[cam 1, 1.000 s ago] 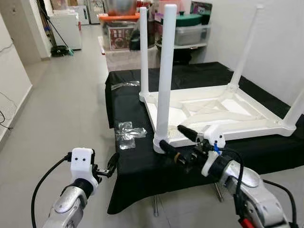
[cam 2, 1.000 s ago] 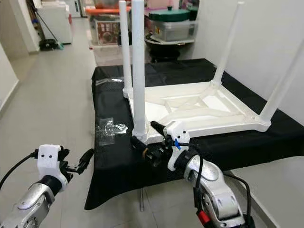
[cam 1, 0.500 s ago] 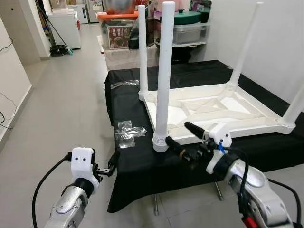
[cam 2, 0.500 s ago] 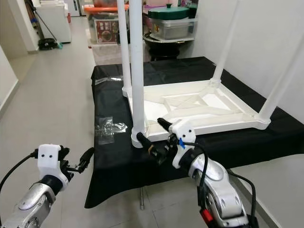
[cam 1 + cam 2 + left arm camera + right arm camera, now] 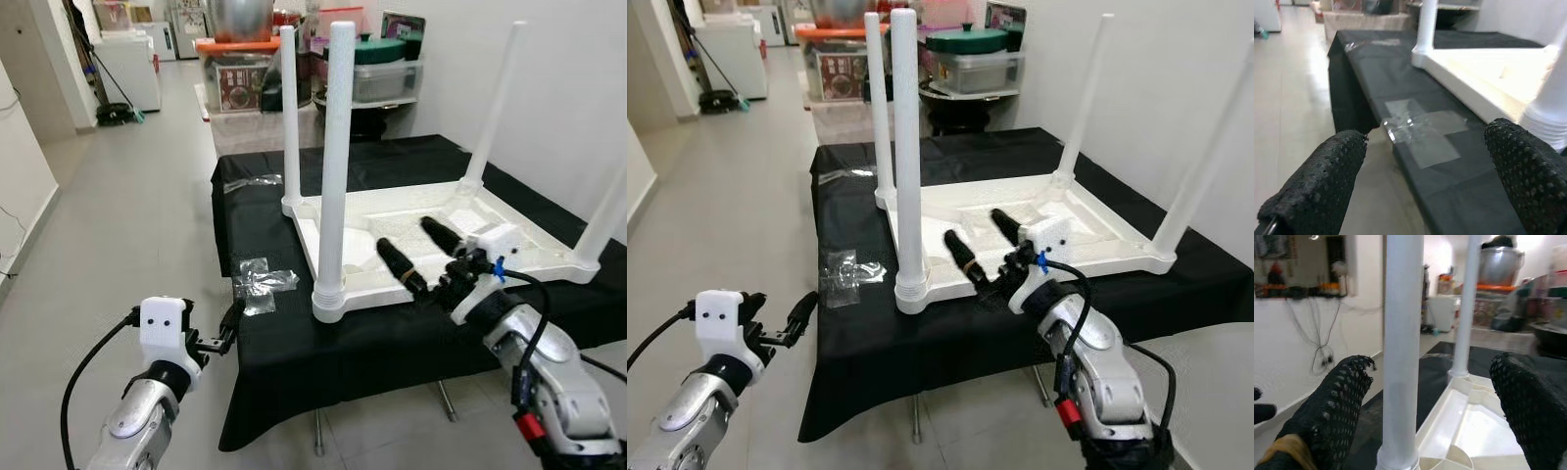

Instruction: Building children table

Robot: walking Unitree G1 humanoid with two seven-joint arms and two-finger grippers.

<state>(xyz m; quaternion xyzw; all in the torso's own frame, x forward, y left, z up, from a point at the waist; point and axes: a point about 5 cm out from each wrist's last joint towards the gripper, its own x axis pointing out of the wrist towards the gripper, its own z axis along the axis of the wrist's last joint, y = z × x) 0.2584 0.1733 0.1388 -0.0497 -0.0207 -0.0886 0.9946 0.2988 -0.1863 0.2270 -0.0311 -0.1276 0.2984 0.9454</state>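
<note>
The white children's table (image 5: 431, 230) lies upside down on a black-draped surface (image 5: 265, 333), four legs up. The right gripper (image 5: 419, 255) hovers over its underside, fingers spread wide, holding nothing. The left gripper (image 5: 227, 328) hangs off the cloth's edge, wide open and empty.

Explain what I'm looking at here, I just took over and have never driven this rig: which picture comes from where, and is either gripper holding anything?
It is a humanoid robot with two arms. The two wide pictures come from its head camera; the two close ones look along each gripper's black fingers. Ahead, a black-draped bench carries a white children's table lying upside down, four legs up, with strips of clear tape beside it. The right gripper hangs open over the table's underside, near the closest leg, holding nothing. The left gripper is open and empty, off the bench's near corner.
</note>
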